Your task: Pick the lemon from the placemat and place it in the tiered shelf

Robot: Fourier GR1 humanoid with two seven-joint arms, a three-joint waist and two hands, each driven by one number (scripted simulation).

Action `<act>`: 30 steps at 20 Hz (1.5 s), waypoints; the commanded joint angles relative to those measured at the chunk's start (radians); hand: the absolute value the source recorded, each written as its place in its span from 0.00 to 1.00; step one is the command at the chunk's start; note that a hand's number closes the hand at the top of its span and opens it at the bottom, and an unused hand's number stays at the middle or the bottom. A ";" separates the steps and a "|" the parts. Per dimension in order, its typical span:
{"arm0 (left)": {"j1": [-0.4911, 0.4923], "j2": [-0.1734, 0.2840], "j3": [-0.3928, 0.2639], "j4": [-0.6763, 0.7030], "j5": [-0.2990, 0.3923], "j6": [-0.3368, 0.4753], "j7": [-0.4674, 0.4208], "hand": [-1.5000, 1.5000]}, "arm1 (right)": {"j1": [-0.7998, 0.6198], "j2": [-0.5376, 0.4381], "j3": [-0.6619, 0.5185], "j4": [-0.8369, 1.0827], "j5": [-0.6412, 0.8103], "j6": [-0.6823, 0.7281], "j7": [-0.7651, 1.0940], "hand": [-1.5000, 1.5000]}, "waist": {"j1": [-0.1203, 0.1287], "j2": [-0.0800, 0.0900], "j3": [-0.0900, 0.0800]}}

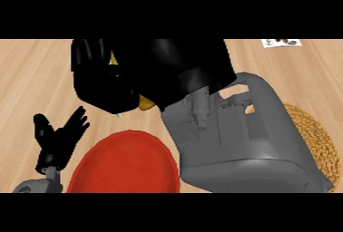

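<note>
**Q:** So what's showing closest to the bottom edge?

**A:** A red placemat (124, 163) is lying on the wooden counter (33, 81), and its lower part is getting cut off by the edge. Just to its left the left hand (59, 133) is sitting with fingers up and spread, holding nothing. Its grey forearm is barely peeking in at the corner.

**Q:** And to the right of the placemat?

**A:** The big grey right forearm is hogging most of the view, overlapping the placemat's right edge. Behind the forearm a woven straw-coloured round thing (315, 136) is peeking out, mostly hidden, so I can't tell what it is.

**Q:** Where's the lemon?

**A:** Beyond the placemat's far edge, the right hand (110, 86) is curling round the lemon (145, 104), lifted above the counter. Only yellow slivers are showing, one under the hand and one between the fingers (90, 59). The rest is buried in black.

**Q:** Anything further back?

**A:** A small white item (281, 42) is poking in far up and right of the placemat, cut off by the edge and too tiny to make out.
</note>
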 commanded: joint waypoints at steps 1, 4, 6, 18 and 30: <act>0.037 -0.053 -0.042 -0.022 -0.039 0.040 -0.012 0.50 | -0.142 0.000 -0.109 0.199 0.019 -0.024 -0.063 1.00 | 0.007 0.005 -0.002; -0.049 -0.006 0.008 0.030 -0.003 0.007 0.041 0.50 | -0.157 -0.003 -0.138 0.300 0.037 -0.058 -0.132 1.00 | 0.000 0.007 -0.001; -0.028 -0.004 0.005 0.037 -0.006 -0.011 0.014 0.50 | -0.207 -0.069 -0.209 0.387 0.003 -0.021 -0.210 1.00 | 0.004 0.008 -0.002; -0.016 -0.029 -0.002 0.027 -0.023 -0.005 0.001 0.50 | -0.340 -0.092 -0.233 0.795 0.054 -0.024 -0.511 1.00 | 0.011 0.010 -0.002; -0.042 -0.056 -0.025 0.032 -0.056 0.018 0.011 0.50 | -0.444 -0.085 -0.274 1.161 0.141 -0.194 -0.730 1.00 | 0.036 0.022 -0.003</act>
